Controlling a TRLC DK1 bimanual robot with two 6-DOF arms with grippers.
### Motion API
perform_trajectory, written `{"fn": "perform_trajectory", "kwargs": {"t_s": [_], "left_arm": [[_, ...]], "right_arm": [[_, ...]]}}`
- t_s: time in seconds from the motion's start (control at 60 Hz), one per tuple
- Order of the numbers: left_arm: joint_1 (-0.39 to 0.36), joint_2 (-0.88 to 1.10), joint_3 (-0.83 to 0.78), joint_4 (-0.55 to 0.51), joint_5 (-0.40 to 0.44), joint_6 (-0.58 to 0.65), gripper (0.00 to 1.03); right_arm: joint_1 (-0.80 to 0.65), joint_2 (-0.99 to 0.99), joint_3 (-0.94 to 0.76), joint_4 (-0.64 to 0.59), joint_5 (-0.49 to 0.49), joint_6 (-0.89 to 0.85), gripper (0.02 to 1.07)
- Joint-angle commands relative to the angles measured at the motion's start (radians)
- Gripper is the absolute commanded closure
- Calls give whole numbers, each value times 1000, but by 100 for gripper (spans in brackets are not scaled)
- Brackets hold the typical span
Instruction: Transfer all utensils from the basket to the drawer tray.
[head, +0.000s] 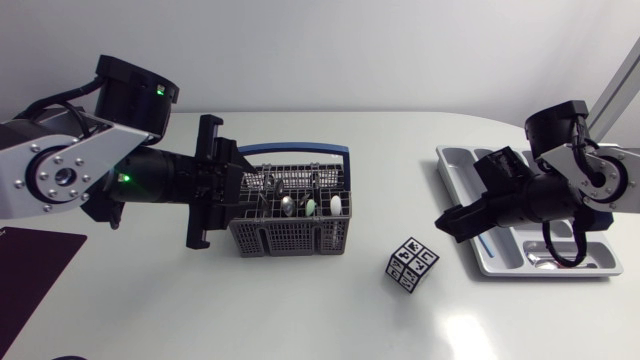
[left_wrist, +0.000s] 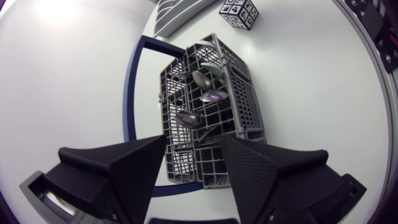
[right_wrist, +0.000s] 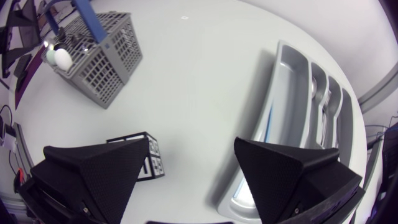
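Utensils (head: 310, 205): stood up straight in the grey basket (head: 290, 242), handles down, round ends up. Sat just ahead of the left gripper (head: 235, 180) and a little below it, well apart from the right gripper (head: 447, 224). Left gripper: about half open, nothing in it, hanging over the near end of the basket. Right gripper: spread wide, nothing in it, just beside the drawer tray (head: 458, 160). Nearer arm by far: the left. Looked like shiny spoons, mostly silver, one green, some white. Seemed thin and slippery, so probably best pinched from above by one round end, then lifted straight up
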Motion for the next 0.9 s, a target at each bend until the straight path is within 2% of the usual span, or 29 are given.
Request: {"fn": "perform_trajectory", "kwargs": {"t_s": [0.0, 0.25, 0.4, 0.483, 0.8, 0.883], "left_arm": [[-1, 43, -25, -2, -8, 89, 46], [4, 124, -3, 33, -8, 172, 55], [10, 172, 26, 65, -8, 204, 64], [13, 187, 35, 79, -8, 218, 68], [30, 203, 75, 81, 21, 249, 100], [34, 199, 78, 76, 25, 250, 100]], "right_arm": [[68, -53, -34, -5, -7, 5, 8], [257, -130, -39, -14, -9, 51, 8], [344, -129, -34, 4, -7, 79, 8], [367, -118, -36, 18, -7, 84, 8], [381, -76, -33, 43, -7, 84, 8], [385, -70, -36, 46, -6, 82, 8]]}}
